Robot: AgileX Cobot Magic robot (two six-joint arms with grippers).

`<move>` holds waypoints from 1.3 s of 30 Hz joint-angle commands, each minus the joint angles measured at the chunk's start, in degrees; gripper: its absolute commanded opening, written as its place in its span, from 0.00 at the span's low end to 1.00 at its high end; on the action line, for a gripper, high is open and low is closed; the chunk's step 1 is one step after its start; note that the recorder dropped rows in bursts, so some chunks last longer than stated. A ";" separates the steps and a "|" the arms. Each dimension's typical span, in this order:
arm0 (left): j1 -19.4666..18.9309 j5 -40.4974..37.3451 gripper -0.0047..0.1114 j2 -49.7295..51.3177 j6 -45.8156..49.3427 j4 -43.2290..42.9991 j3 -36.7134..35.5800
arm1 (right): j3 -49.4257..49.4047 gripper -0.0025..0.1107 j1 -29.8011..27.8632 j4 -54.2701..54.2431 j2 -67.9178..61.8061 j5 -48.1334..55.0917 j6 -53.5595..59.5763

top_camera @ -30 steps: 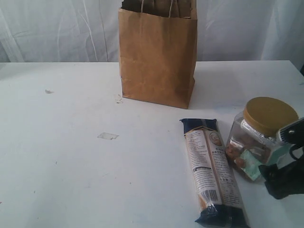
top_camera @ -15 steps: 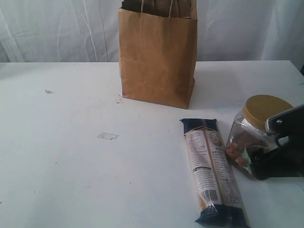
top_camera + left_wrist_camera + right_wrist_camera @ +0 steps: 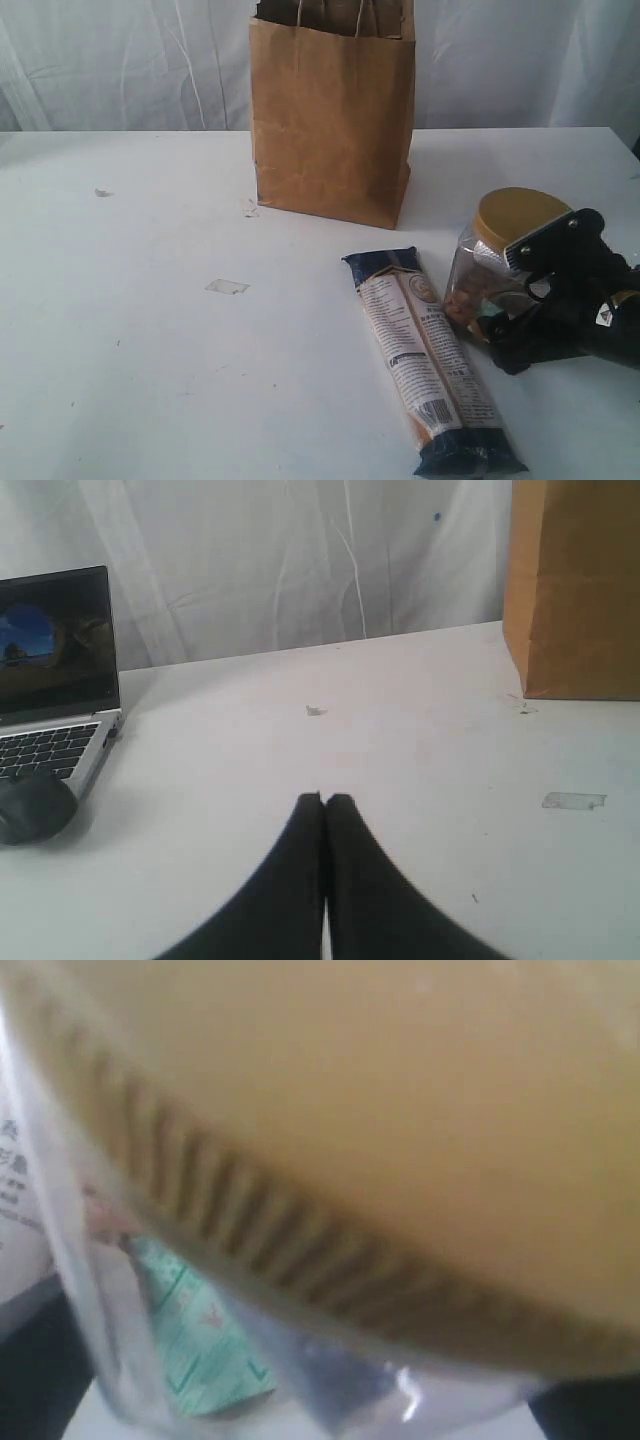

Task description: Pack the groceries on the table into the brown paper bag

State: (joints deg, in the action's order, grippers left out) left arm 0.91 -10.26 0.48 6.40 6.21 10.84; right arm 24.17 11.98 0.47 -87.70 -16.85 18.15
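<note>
The brown paper bag [image 3: 332,115] stands upright at the back of the table [image 3: 150,350]; its side also shows in the left wrist view [image 3: 580,590]. A long pasta packet [image 3: 425,360] lies flat in front of it. Touching the packet's right side is a gold-lidded clear jar [image 3: 495,255], tilted. My right gripper [image 3: 505,325] is open wide, pressed against the jar from the right. In the right wrist view the jar [image 3: 330,1140] fills the frame between dark fingers [image 3: 30,1380]. My left gripper [image 3: 323,800] is shut and empty over bare table, out of the exterior view.
A laptop [image 3: 55,670] and a dark mouse [image 3: 30,810] sit on the table beyond the left gripper. A small piece of clear tape [image 3: 227,287] lies on the tabletop. White curtains hang behind the table.
My right gripper has moved left against the jar, shoving the jar leftward; the jar has pushed the pasta packet left and swung its far end. The left gripper has not moved.
</note>
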 commanded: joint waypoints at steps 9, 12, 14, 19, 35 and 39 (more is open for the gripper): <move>0.36 -0.07 0.04 -0.48 -0.17 0.09 -0.15 | 3.25 0.81 -9.05 -0.47 1.45 6.84 -3.80; 0.36 -0.07 0.04 -0.48 -0.17 0.09 -0.15 | 3.25 0.81 -9.05 -0.03 1.92 8.00 -3.11; 0.36 -0.07 0.04 -0.48 -0.17 0.09 -0.15 | 3.25 0.81 -9.05 -0.03 1.92 7.24 -3.11; 0.36 -0.07 0.04 -0.48 -0.17 0.09 -0.15 | 3.25 0.81 -9.05 -0.03 1.92 11.07 -12.24; 0.36 -0.07 0.04 -0.48 -0.17 0.09 -0.15 | 3.25 0.81 -9.05 -6.00 19.73 30.84 -24.56; 0.36 -0.07 0.04 -0.48 -0.17 0.09 -0.15 | 3.25 0.81 -6.13 -9.01 23.32 36.19 -20.74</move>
State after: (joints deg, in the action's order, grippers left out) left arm 0.91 -10.26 0.48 6.40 6.21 10.84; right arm 27.31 4.13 -6.00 -66.76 15.45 -5.47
